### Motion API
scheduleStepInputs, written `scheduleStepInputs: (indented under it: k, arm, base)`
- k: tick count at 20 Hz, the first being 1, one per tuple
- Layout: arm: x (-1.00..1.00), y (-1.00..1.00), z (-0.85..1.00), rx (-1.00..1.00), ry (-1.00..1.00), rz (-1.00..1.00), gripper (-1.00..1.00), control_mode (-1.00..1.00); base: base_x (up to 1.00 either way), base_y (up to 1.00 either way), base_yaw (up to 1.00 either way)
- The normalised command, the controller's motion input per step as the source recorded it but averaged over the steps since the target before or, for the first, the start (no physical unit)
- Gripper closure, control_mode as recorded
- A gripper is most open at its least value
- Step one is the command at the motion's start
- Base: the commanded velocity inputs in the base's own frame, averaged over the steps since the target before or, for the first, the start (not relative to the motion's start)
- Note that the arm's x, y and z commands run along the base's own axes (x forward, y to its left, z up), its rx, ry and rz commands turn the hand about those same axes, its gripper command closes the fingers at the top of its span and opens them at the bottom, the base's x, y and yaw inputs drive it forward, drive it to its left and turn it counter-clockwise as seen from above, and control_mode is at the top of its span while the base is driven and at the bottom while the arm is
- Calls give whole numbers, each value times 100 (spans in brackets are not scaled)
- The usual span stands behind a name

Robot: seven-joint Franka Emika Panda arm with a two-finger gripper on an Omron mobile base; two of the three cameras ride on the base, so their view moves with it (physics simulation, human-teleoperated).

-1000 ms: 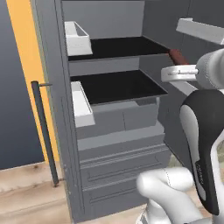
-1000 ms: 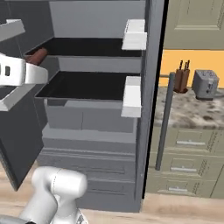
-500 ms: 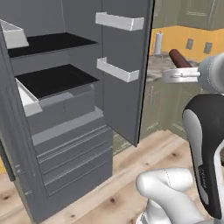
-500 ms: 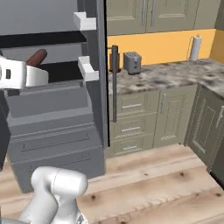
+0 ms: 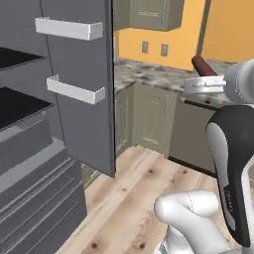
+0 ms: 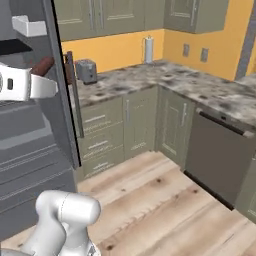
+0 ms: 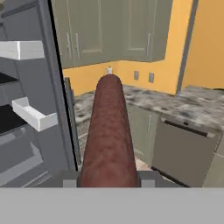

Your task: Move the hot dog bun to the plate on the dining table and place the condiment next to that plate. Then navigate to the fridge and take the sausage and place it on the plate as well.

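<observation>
A reddish-brown sausage [image 7: 109, 131] runs lengthwise up the middle of the hand view, and my gripper [image 7: 108, 180] is shut on its near end, one dark fingertip [image 7: 70, 180] on each side. In the left base view the sausage [image 5: 202, 64] sticks up and to the left out of the gripper [image 5: 197, 79], held at chest height over the floor. From the right base camera, the sausage [image 6: 43, 65] pokes out above the white hand near the gripper [image 6: 47, 76]. The open fridge [image 5: 30, 129] stands to the left, its door [image 5: 82, 89] swung out.
A speckled L-shaped counter [image 6: 200, 90] over green cabinets [image 6: 145, 120] runs ahead, with a toaster [image 6: 86, 71] and a paper towel roll [image 6: 148, 50] on it. A dishwasher [image 6: 220, 155] sits at the right. Wooden floor [image 6: 165, 200] lies open ahead.
The whole picture has swung from the fridge shelves towards the corner counter, so the base has turned. The sausage stays in the shut gripper, held in the same pose.
</observation>
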Motion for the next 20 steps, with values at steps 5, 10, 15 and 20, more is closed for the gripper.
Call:
scheduleStepInputs:
  k: [5, 10, 15, 20]
  arm:
    - [0, 0, 0, 0, 0, 0, 100, 100]
    - [0, 0, 0, 0, 0, 0, 100, 100]
    - [0, 0, 0, 0, 0, 0, 100, 100]
    - [0, 0, 0, 0, 0, 0, 100, 100]
  base:
    - [-56, -4, -73]
    - [-41, -21, -72]
    - [-5, -46, -66]
    - [28, -61, -53]
